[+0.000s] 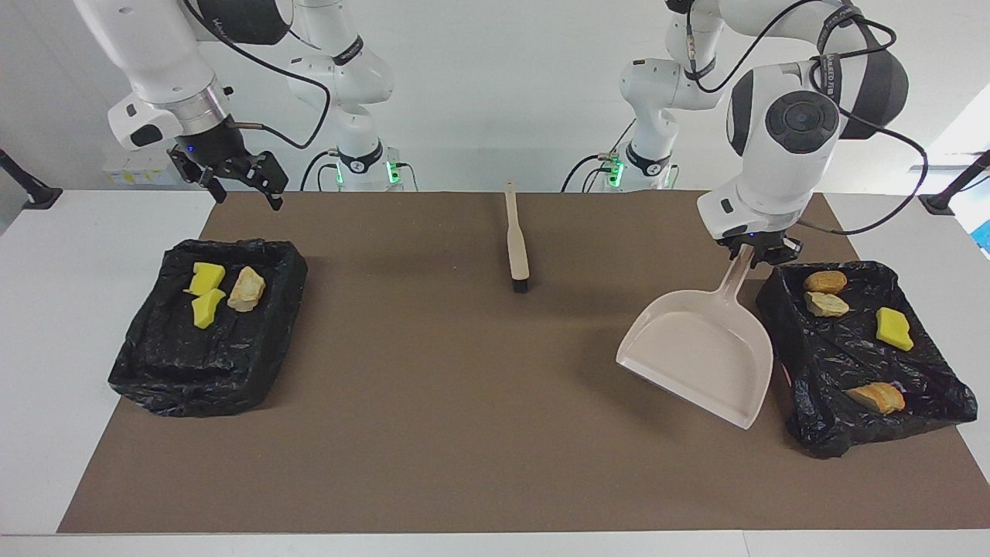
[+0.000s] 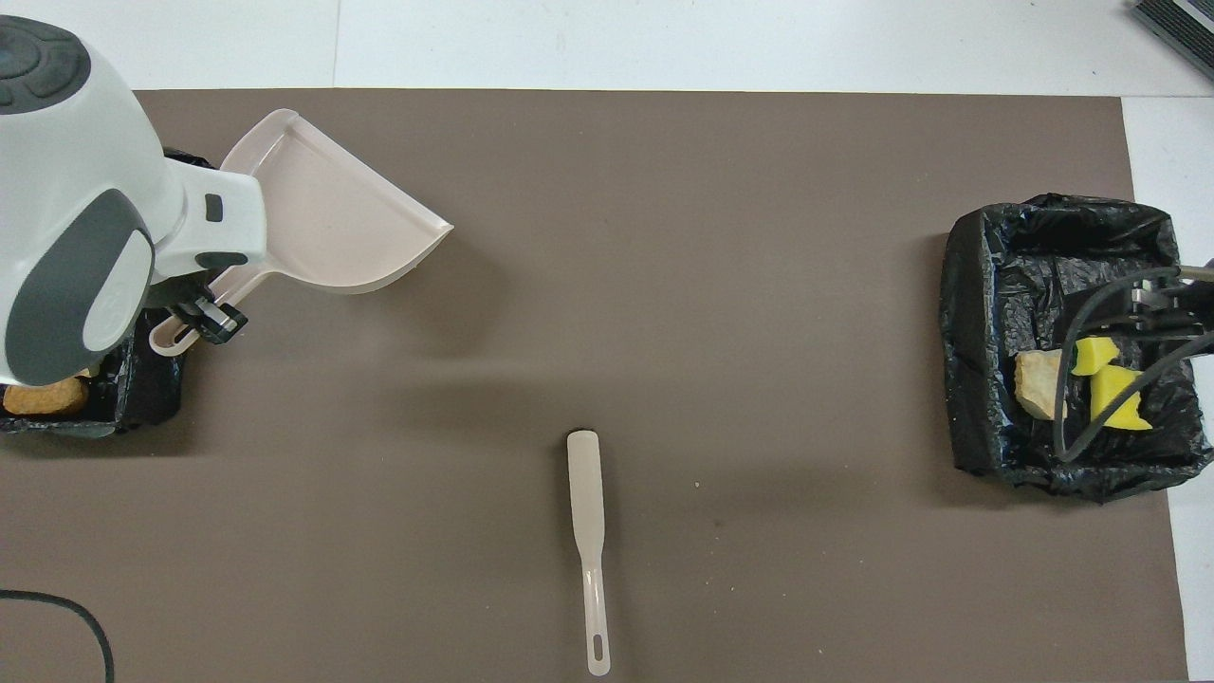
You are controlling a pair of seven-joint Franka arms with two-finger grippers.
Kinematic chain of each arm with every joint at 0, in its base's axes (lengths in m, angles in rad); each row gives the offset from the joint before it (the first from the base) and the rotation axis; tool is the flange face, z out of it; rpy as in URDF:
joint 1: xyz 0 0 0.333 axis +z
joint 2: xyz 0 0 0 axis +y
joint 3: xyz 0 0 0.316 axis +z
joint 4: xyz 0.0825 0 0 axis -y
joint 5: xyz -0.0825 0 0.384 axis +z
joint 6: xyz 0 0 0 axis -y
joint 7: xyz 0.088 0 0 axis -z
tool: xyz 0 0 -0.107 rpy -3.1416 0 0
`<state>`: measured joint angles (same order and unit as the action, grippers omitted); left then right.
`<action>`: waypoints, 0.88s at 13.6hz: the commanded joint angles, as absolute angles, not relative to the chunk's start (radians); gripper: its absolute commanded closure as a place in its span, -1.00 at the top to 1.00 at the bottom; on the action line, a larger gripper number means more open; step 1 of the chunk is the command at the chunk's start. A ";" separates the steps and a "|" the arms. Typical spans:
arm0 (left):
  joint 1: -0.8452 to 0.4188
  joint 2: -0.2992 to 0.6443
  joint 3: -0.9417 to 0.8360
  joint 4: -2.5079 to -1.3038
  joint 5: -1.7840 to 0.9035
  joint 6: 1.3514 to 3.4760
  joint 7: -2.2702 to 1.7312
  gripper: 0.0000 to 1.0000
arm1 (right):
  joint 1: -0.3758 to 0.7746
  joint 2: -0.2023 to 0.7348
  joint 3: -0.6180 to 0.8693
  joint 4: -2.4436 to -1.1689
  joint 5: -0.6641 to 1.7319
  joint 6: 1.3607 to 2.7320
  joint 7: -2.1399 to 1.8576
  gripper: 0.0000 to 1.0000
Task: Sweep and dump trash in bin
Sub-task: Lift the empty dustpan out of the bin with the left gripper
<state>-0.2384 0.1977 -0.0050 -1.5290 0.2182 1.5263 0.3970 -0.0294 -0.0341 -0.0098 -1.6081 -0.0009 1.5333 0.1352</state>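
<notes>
In the facing view, going from the nine o'clock side across: the right hand hangs released, fingers spread, in the air above the edge of the brown mat at about ten o'clock, just above the first bin. That bin, lined with black plastic, sits at nine o'clock on the surface and holds three pieces of trash: two yellow sponge chunks and one tan lump, lying close together in the part nearest the robots.

At twelve o'clock the brush lies flat on the mat, handle toward the robots, dark bristles pointing away, well apart from everything else.

Toward three o'clock the left hand is clenched on the handle of the dustpan, which is tilted, its wide mouth pointing away from the robots, just beside the second bin. That bin holds four more scraps: two tan lumps nearest the robots, a yellow sponge, and an orange lump farthest from them.
</notes>
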 commanded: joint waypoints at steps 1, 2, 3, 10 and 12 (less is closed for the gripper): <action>-0.271 0.153 0.009 -1.591 0.166 1.574 0.293 -1.00 | -0.038 -0.052 -0.008 -1.629 0.023 1.557 0.109 1.00; -0.282 0.156 0.011 -1.591 0.125 1.584 0.240 -1.00 | -0.038 -0.052 -0.008 -1.629 0.023 1.557 0.109 1.00; -0.299 0.167 0.011 -1.600 0.106 1.610 0.168 -1.00 | -0.037 -0.052 -0.008 -1.629 0.023 1.557 0.107 1.00; -0.435 0.215 0.009 -1.710 0.058 1.853 -0.075 -1.00 | -0.037 -0.052 -0.006 -1.629 0.023 1.557 0.109 1.00; -0.466 0.244 0.009 -1.701 0.003 1.888 -0.197 -1.00 | -0.037 -0.052 -0.006 -1.629 0.023 1.557 0.109 1.00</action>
<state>-0.4308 0.2350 -0.0091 -1.6917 0.0485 1.8413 -0.1041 -0.0285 -0.0341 -0.0085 -1.6081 -0.0002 1.5333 0.1350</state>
